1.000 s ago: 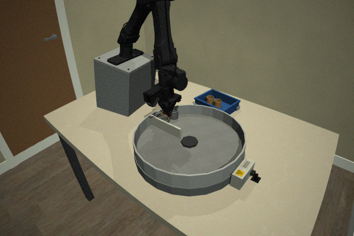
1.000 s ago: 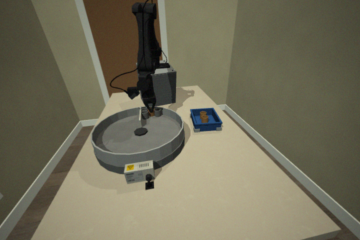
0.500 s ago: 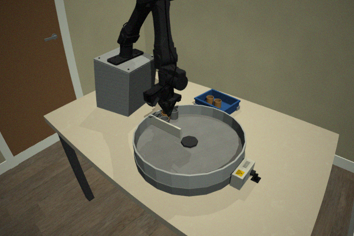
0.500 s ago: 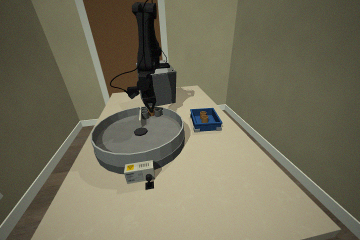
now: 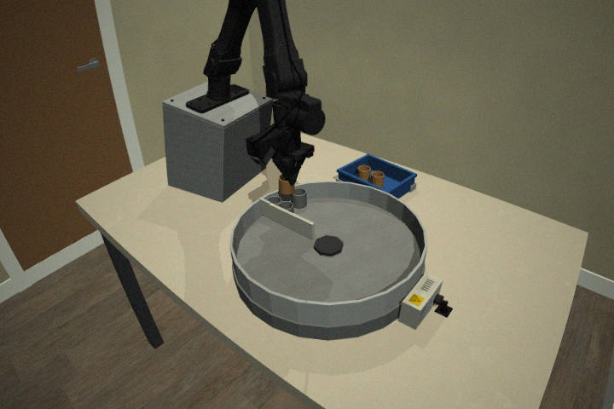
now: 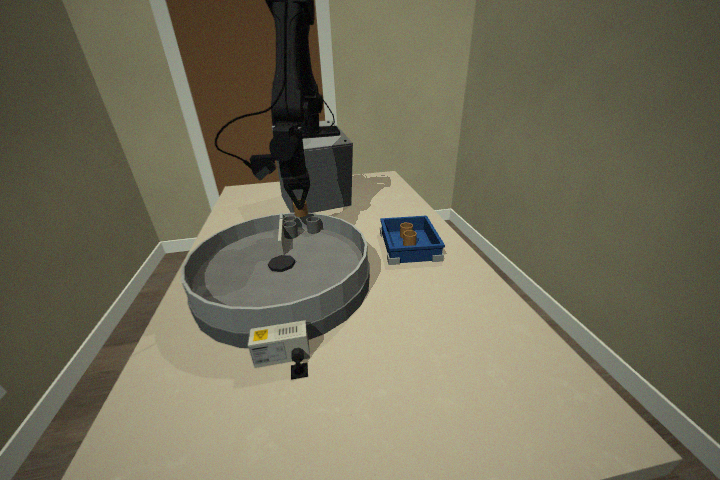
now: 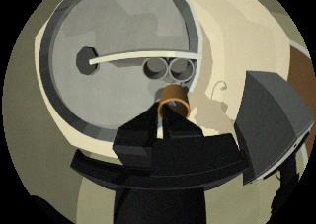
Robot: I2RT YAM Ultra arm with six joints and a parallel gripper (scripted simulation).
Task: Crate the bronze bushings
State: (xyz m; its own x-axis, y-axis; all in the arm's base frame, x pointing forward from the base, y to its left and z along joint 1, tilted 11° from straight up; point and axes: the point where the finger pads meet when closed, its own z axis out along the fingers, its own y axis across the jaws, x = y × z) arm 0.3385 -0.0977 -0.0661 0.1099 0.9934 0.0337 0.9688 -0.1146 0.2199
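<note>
Arm (image 5: 284,62) (image 6: 293,67): single, black, mounted on a flat base plate (image 5: 194,104) (image 6: 331,131). In the top view, the upper link (image 5: 239,21) rises from the base and runs out of frame; the forearm comes down steeply beside it. Elbow cut off by the upper edge of the top view.

Wrist (image 5: 309,115) (image 6: 286,142): bent, carrying the gripper (image 5: 292,183) (image 6: 299,204) (image 7: 162,107) with its fingers pointing down. A dark block (image 5: 259,146) (image 6: 263,166) juts from the wrist side; a thin cable (image 6: 222,124) loops from it back to the forearm in the exterior view.

Gripper state: both fingers converge in a narrow V, tips nearly together, pinching a thin wall between them.
</note>
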